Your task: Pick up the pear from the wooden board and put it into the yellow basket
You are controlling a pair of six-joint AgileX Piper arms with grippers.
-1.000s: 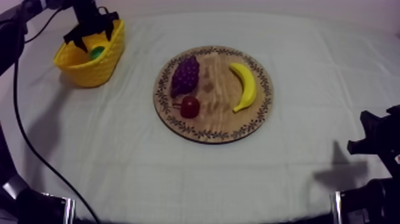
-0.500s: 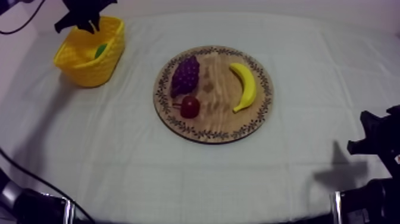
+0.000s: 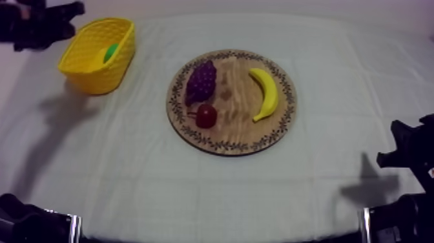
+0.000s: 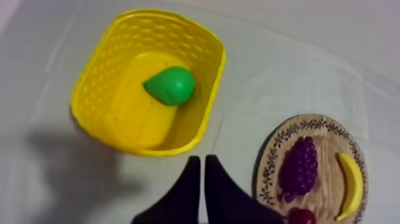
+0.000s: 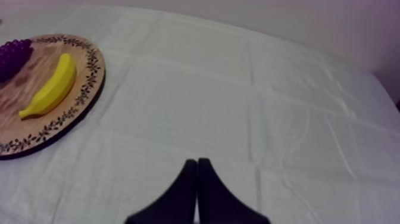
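Pear [image 4: 171, 85] | in yellow basket [image 4: 95, 89] | on side, narrow end away frm board [image 4: 326, 132]

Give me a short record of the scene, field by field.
pear: lying inside the yellow basket
basket position: on the cloth, apart from the wooden board
board holds: banana, grapes, small red fruit
left hand: shut on nothing, beside the basket
right hand: shut on nothing, over the cloth
task: looks done

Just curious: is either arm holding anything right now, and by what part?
Nothing: the left gripper and right gripper are shut, empty; the pear lies in the basket.
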